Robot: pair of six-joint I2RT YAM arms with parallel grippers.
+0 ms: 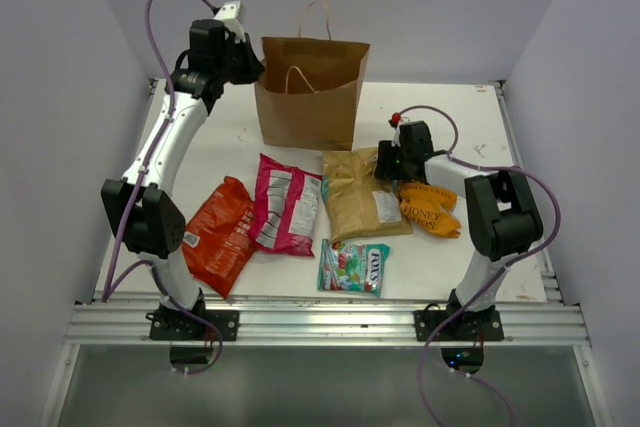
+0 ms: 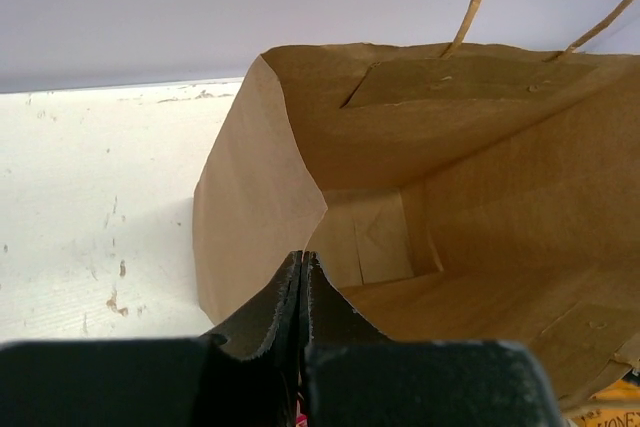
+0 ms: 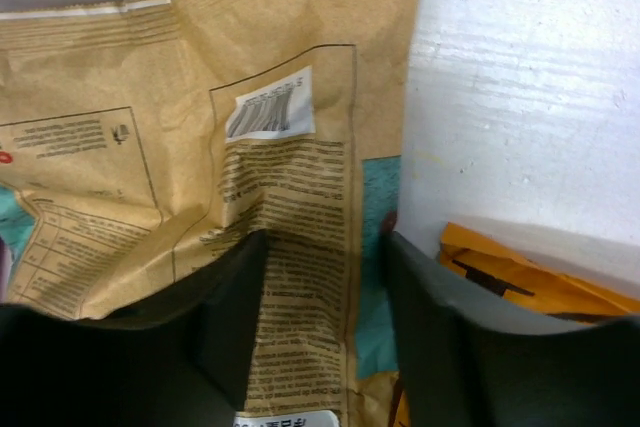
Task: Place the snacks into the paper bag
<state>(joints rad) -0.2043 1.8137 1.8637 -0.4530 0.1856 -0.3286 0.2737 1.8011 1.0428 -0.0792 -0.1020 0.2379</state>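
The brown paper bag [image 1: 310, 97] stands upright at the back, mouth open; the left wrist view [image 2: 500, 197] shows it empty. My left gripper [image 1: 252, 65] [image 2: 301, 257] is shut on the rim at the bag's left top corner. The tan kraft pouch [image 1: 355, 192] [image 3: 150, 147] lies flat mid-table. My right gripper [image 1: 385, 169] [image 3: 325, 247] is open, low over the pouch's right edge, one finger on each side of a strip of it. The orange-yellow bag [image 1: 432, 209] [image 3: 520, 272] lies just right of it. The magenta bag [image 1: 285, 205], red-orange chip bag [image 1: 220, 237] and teal candy packet [image 1: 353, 267] lie in front.
The white table [image 1: 470, 127] has raised rails at its left, right and near edges. Purple cables loop off both arms. Grey walls close in the back and sides.
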